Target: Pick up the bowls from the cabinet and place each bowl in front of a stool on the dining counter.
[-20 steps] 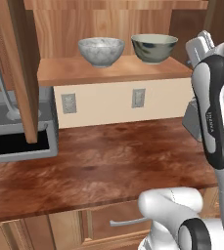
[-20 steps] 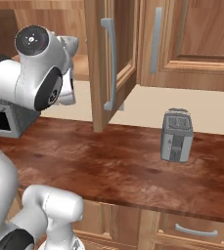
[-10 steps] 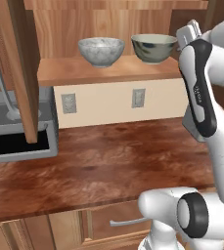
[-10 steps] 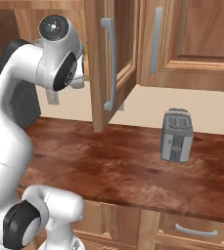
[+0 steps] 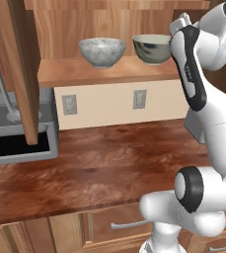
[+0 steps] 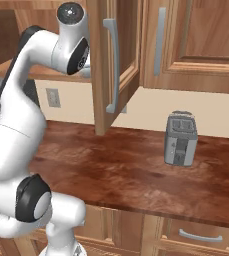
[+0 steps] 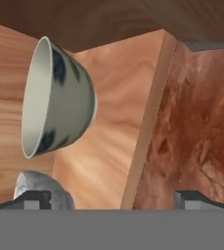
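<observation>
Gripper (image 7: pixel 111 200) spread wide, we're nearing the dark green-grey bowl (image 7: pixel 55 97) on the cabinet shelf (image 5: pixel 109 71); rigid, glossy (probably slippery, breakable), so we're pinching its rim wall.

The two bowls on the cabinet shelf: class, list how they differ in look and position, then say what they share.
Colour: the grey bowl is mottled grey-white all over; the green bowl is dark green-grey outside, pale inside.
Position: in the left base view the grey bowl sits to the left, the green bowl to the right, next to the arm.
Shared: both are round, deep, similar in size, upright on the shelf, and neither is gripped.
</observation>
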Available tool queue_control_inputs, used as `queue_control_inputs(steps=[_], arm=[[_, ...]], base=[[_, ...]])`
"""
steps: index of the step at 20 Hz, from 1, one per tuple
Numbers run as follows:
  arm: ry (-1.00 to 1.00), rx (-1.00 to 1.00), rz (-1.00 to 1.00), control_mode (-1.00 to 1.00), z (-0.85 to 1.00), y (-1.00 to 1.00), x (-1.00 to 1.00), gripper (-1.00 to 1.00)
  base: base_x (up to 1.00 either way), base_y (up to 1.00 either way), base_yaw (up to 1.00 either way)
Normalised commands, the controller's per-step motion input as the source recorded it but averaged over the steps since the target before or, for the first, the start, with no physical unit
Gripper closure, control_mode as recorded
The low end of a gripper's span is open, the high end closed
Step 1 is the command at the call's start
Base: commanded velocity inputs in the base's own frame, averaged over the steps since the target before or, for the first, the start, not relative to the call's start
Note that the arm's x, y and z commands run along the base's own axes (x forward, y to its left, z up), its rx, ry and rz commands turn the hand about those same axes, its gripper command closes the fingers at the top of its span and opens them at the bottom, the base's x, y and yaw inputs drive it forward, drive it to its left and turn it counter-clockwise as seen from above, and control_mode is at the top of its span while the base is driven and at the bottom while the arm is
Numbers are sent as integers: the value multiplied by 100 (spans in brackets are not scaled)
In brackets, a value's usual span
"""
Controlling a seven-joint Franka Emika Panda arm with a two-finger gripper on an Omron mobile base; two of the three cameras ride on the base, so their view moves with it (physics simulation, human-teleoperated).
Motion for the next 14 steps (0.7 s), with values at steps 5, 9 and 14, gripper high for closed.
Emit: queue_control_inputs(steps=[5, 9, 14], arm=[[1, 4, 0, -100, 0, -24, 54, -100], [0, 2, 0, -100, 0, -16, 52, -100], [0, 0, 0, -100, 0, -3, 66, -100]], base=[[0, 0, 0], [0, 0, 0], [0, 0, 0]])
